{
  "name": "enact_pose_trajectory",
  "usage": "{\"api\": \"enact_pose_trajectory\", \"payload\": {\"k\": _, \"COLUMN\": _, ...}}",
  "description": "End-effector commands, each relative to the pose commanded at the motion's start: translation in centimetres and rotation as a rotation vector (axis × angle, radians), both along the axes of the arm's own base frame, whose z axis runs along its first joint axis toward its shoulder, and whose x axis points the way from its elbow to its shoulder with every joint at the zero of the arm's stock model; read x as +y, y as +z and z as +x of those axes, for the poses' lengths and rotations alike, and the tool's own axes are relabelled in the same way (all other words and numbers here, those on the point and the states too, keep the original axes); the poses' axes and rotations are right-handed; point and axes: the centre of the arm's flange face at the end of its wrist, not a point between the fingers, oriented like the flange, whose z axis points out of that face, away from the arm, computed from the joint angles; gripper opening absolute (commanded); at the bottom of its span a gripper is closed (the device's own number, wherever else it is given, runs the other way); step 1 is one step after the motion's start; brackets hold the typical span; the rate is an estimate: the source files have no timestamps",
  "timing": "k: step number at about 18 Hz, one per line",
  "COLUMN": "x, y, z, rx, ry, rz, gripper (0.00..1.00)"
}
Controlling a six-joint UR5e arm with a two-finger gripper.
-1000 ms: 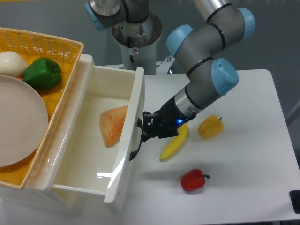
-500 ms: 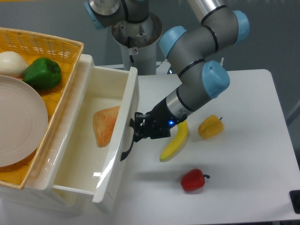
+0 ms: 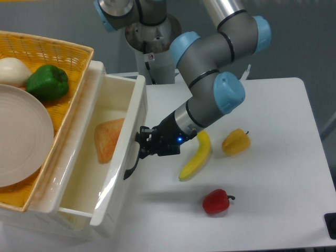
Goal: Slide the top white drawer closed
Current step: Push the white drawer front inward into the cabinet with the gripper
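Looking across the table (image 3: 273, 105), you have a banana (image 3: 195, 157) just right of the gripper (image 3: 143, 147), a yellow pepper (image 3: 235, 142) beside it, and a red pepper (image 3: 216, 201) nearer the front edge; none of them lies between the gripper and the drawer (image 3: 118, 173). On top of the cabinet sits a yellow basket (image 3: 58, 52) holding a green pepper (image 3: 48, 82), a white plate (image 3: 21, 136) and a pale round item (image 3: 13, 71) at the far left. Your drawer is part-way open at the left, its front panel angled toward the camera, with an orange wedge (image 3: 106, 139) lying inside on its floor. Its black handle (image 3: 132, 163) curves down the front panel, and the gripper's tip sits right against the handle's upper end. You cannot tell from this view whether the fingers are spread or closed, since they are dark and merge with the handle. The arm reaches in from the upper right, forearm sloping down and left, with the wrist well above the table and the tool pointing at the panel.
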Motion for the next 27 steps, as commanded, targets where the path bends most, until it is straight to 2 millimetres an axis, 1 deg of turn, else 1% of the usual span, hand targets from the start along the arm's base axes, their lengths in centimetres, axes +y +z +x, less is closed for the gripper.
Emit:
{"api": "enact_pose_trajectory", "payload": {"k": 3, "x": -0.1, "y": 0.8, "z": 0.3, "rx": 0.007, "ry": 0.002, "rz": 0.006, "gripper": 0.04}}
{"api": "enact_pose_trajectory", "payload": {"k": 5, "x": 0.3, "y": 1.1, "z": 1.0, "rx": 0.006, "ry": 0.0, "rz": 0.003, "gripper": 0.04}}
{"api": "enact_pose_trajectory", "payload": {"k": 11, "x": 1.0, "y": 1.1, "z": 2.1, "rx": 0.004, "ry": -0.011, "rz": -0.004, "gripper": 0.04}}
{"api": "enact_pose_trajectory", "payload": {"k": 16, "x": 1.1, "y": 1.0, "z": 2.3, "rx": 0.001, "ry": -0.012, "rz": -0.006, "gripper": 0.04}}
{"api": "enact_pose_trajectory", "payload": {"k": 18, "x": 1.4, "y": 0.8, "z": 2.6, "rx": 0.0, "ry": -0.019, "rz": -0.009, "gripper": 0.04}}
{"api": "enact_pose_trajectory", "payload": {"k": 27, "x": 1.6, "y": 0.3, "z": 2.5, "rx": -0.002, "ry": -0.019, "rz": -0.016, "gripper": 0.04}}
